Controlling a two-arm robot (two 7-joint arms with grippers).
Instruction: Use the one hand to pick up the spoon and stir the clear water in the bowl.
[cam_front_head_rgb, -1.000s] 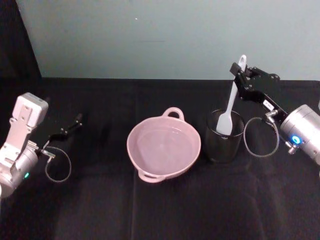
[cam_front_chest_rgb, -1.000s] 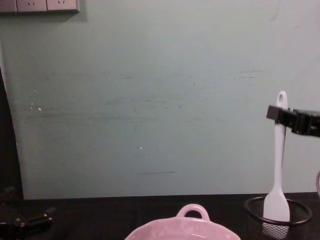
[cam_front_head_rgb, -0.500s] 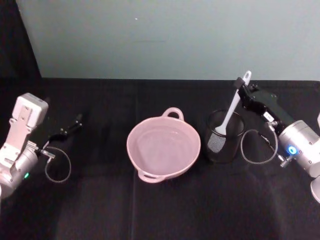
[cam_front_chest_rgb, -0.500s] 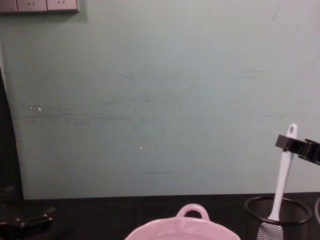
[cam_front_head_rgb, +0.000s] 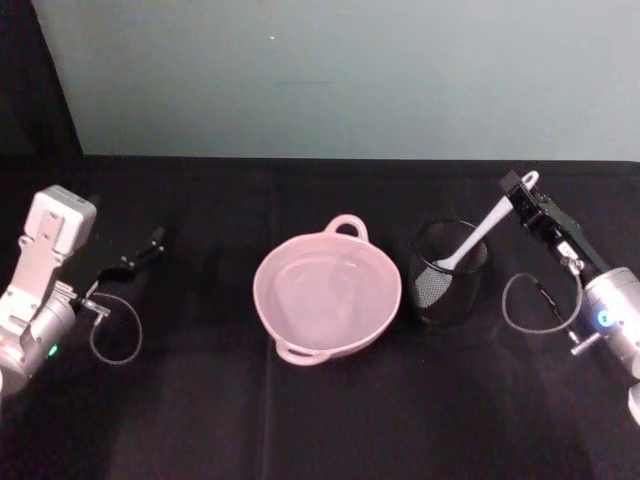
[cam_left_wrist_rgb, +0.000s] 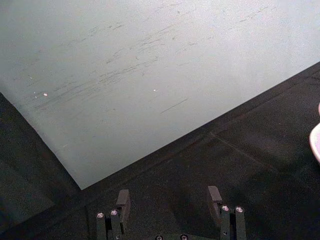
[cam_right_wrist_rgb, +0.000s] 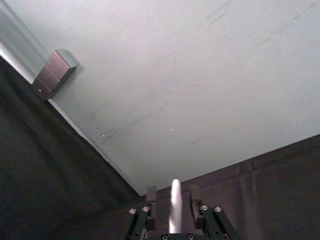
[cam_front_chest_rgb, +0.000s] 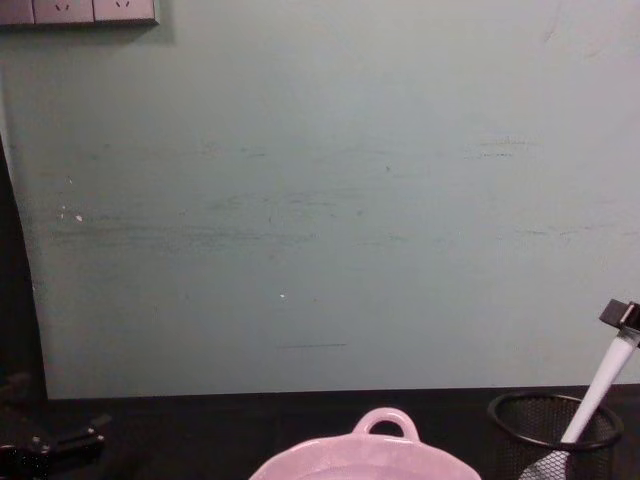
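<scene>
Spoon (cam_front_head_rgb: 470, 247) has dropped back into the mesh cup (cam_front_head_rgb: 447, 290) right of the bowl (cam_front_head_rgb: 327, 295), your right gripper (cam_front_head_rgb: 524, 192) opening around its handle tip, so stirring's done; left gripper (cam_left_wrist_rgb: 170, 200) sits open.

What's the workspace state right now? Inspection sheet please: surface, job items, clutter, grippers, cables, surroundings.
Surface: black cloth over the table, lightly creased.
Job items: pink bowl at centre, holding clear water. White spoon leans in the black mesh cup to the bowl's right, head down inside.
Clutter: nothing seen.
Grippers: right gripper at the spoon's handle tip, handle between its fingers; contact unclear. Left gripper parked on the left, open, holding nothing.
Cables: one loop by each wrist, left cable and right cable.
Surroundings: pale green wall; wall sockets at top left in the chest view.
</scene>
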